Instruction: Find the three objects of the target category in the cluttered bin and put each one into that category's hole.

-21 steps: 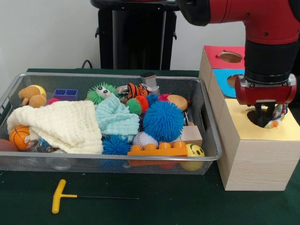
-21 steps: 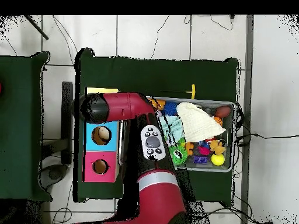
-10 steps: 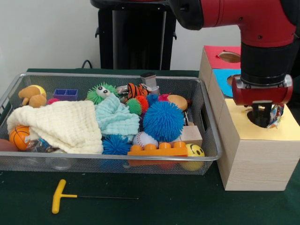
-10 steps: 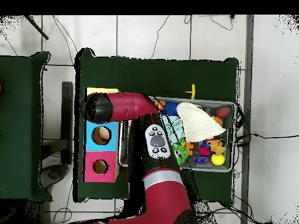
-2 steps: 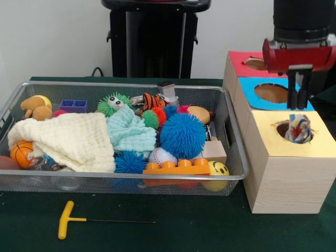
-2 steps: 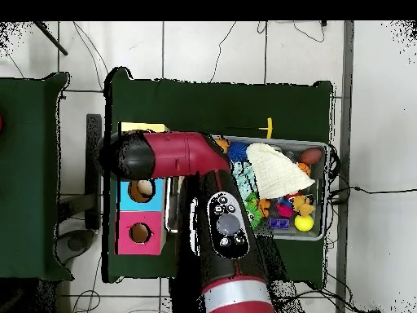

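From the front, the empty end effector (image 5: 298, 86), its prongs fully closed, hangs above a multicoloured toy (image 5: 299, 128) sitting half out of the yellow box's hole (image 5: 284, 129), which might not drop through; overhead, the arm (image 6: 175, 154) hides both.

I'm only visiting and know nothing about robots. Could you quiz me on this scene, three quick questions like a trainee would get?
1. True or false: the tool holds the multicoloured object.
2. That object sits in the hole of which box top: A red, B blue, C yellow?
3. What yellow-handled item lies on the green table in front of the wire bin?

Key: 1 false, it hangs empty above the object. 2 C. 3 The T-handled tool key.
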Controlling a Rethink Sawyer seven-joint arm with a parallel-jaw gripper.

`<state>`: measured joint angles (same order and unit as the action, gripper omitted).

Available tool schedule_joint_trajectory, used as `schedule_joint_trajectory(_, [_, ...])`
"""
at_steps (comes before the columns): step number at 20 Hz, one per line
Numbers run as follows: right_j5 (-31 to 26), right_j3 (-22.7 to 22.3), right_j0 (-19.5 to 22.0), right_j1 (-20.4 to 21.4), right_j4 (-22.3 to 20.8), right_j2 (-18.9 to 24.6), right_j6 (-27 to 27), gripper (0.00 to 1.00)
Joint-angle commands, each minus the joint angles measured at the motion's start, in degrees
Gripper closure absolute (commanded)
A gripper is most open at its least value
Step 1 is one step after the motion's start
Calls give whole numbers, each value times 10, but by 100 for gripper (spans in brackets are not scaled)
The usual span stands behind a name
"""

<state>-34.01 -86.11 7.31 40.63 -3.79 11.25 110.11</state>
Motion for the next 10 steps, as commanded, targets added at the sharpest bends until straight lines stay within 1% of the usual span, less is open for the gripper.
schedule_joint_trajectory(1, [-70,-67,30,40,-3,51,-44,100])
schedule_joint_trajectory(10, [-79,-62,27,43,-8,50,-36,100])
